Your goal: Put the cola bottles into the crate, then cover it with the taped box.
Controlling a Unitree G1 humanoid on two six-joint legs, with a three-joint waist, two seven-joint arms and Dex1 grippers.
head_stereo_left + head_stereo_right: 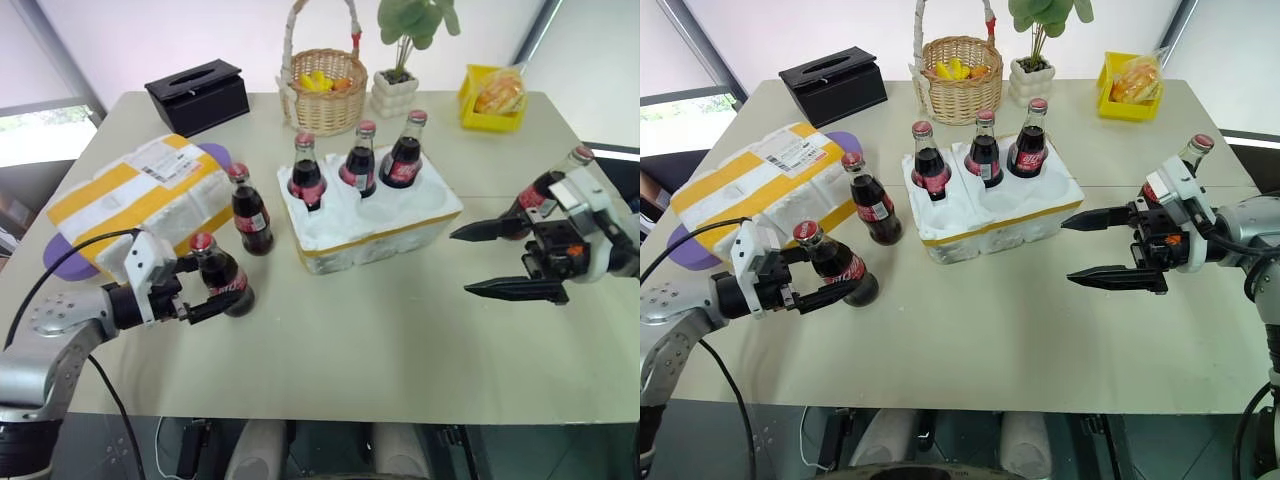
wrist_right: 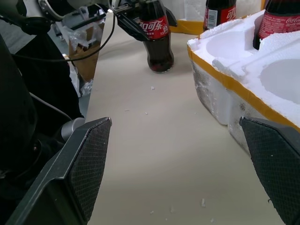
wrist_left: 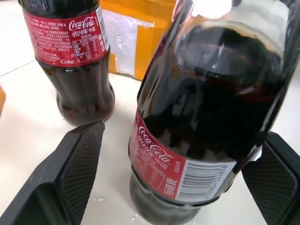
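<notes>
While left tool (image 1: 205, 290) straddles upright bottle (image 1: 222, 275), fingers apart; right tool (image 1: 490, 258) apart.

Light: I see bright, even daylight from the window (image 1: 40, 135) at the left edge of the frame.
Shadows: soft and short on the table (image 1: 400, 330).
Glare: highlights on the nearest cola bottle (image 3: 206, 117) in my left wrist view.
Focus: head views sharp; wrist-view fingers (image 2: 79, 164) slightly soft.
</notes>
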